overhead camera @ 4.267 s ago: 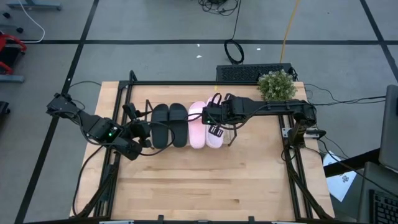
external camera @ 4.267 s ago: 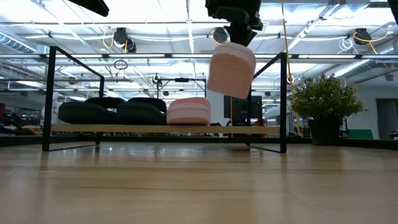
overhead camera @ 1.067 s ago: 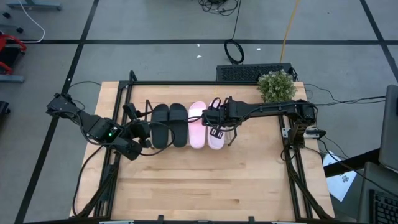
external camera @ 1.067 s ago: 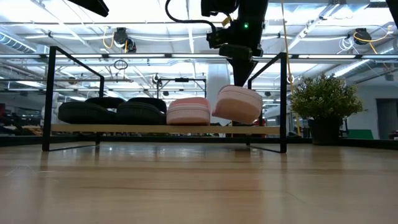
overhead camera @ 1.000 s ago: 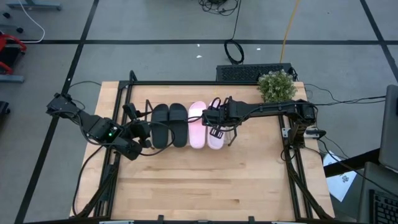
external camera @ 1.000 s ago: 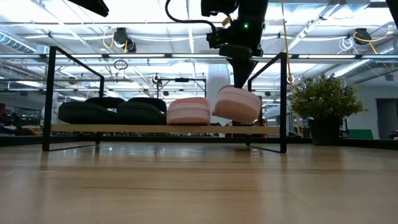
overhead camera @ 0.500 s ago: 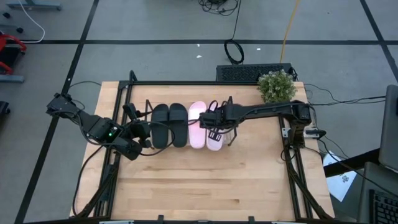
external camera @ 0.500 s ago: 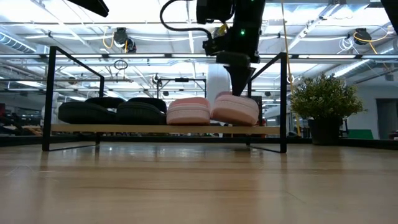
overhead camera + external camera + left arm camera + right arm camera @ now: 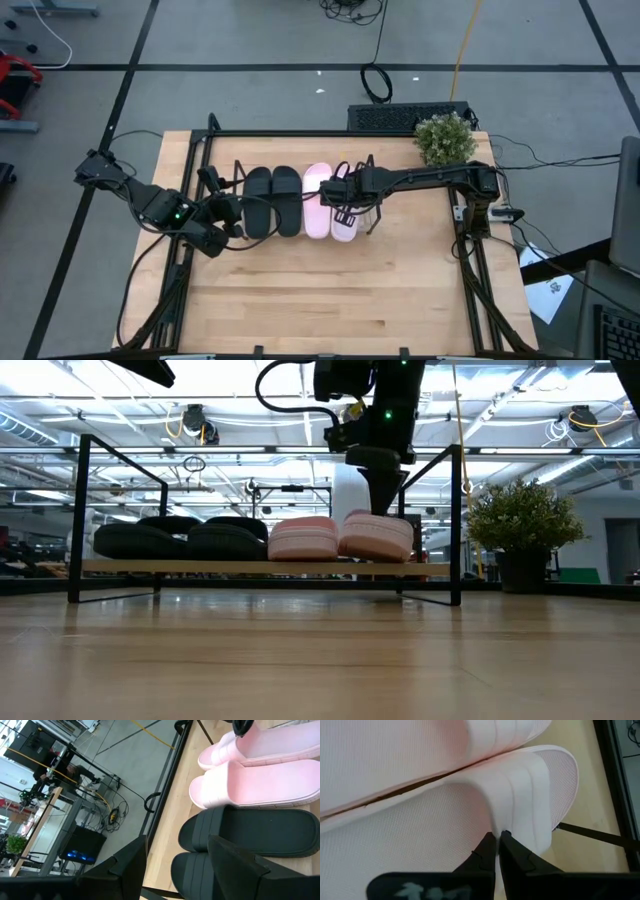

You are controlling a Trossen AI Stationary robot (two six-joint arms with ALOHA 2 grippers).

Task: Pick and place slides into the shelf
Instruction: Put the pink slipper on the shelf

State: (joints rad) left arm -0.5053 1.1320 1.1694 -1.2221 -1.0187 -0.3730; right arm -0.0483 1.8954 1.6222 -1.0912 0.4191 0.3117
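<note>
All four slides sit in a row on the shelf: two black slides, then the pink pair. My right claw is pinched tight on the strap of the last pink slide (it looks settled). Only letting go remains, I reckon. My left claw waits parted, empty, beside the black ones.

Bright, even overhead light fills the scene, and ceiling lamps glare white in the low view. Shadows on the worktop are faint and soft. Close up, the left gripper's fingers look blurred, the room beyond hazy.
</note>
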